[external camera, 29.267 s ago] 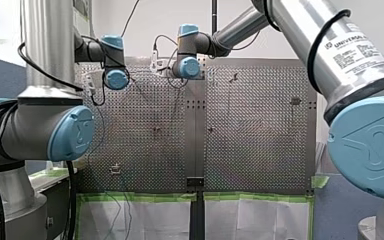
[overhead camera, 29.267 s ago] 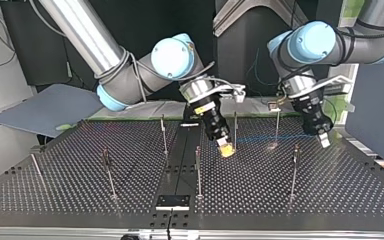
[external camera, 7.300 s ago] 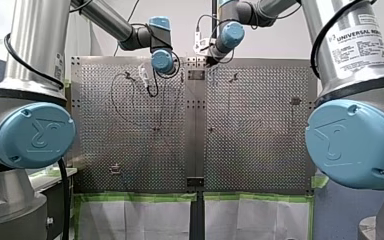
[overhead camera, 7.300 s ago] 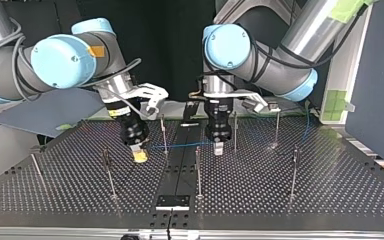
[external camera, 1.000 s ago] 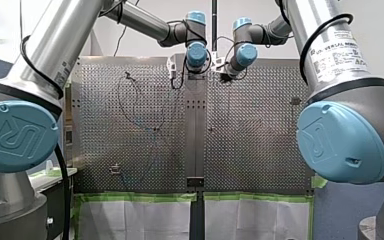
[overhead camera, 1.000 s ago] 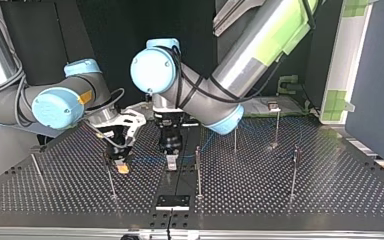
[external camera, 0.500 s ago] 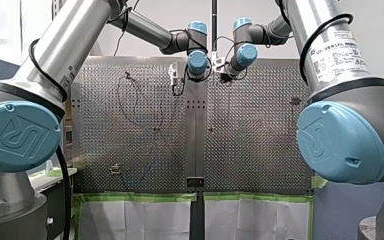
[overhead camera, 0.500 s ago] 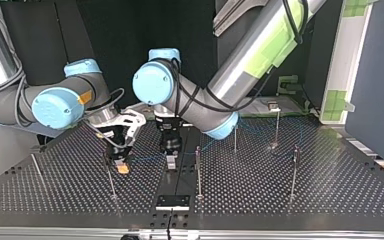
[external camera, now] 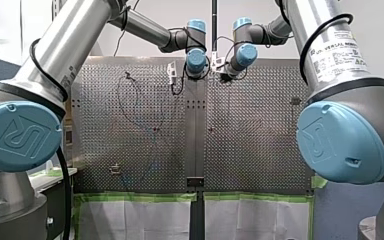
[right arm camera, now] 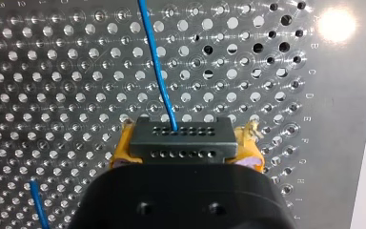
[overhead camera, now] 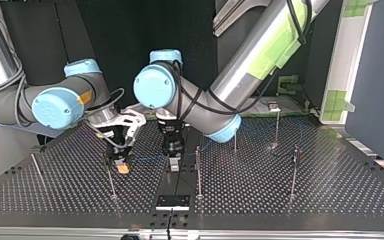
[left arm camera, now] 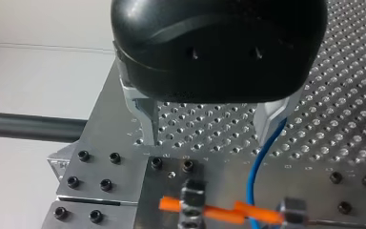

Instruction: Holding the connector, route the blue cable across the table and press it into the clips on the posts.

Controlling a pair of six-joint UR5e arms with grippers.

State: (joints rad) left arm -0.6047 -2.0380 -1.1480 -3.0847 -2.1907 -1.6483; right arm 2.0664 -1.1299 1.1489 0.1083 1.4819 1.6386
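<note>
My right arm (external camera: 342, 140) bears a sticker (external camera: 337, 50) reading UNIVERSAL ROBOTS; the finer print is illegible. Stamped letters (right arm camera: 310, 95) run along the edge of the tabletop (right arm camera: 333, 157). My right claw (right arm camera: 186, 150) pinches the black connector (right arm camera: 180, 138), and the blue cable (right arm camera: 157, 67) runs from it straight ahead. At its three o'clock in the top view, my left claw (left arm camera: 208, 138) stands spread, with the cable beside one finger (left arm camera: 269, 119).
</note>
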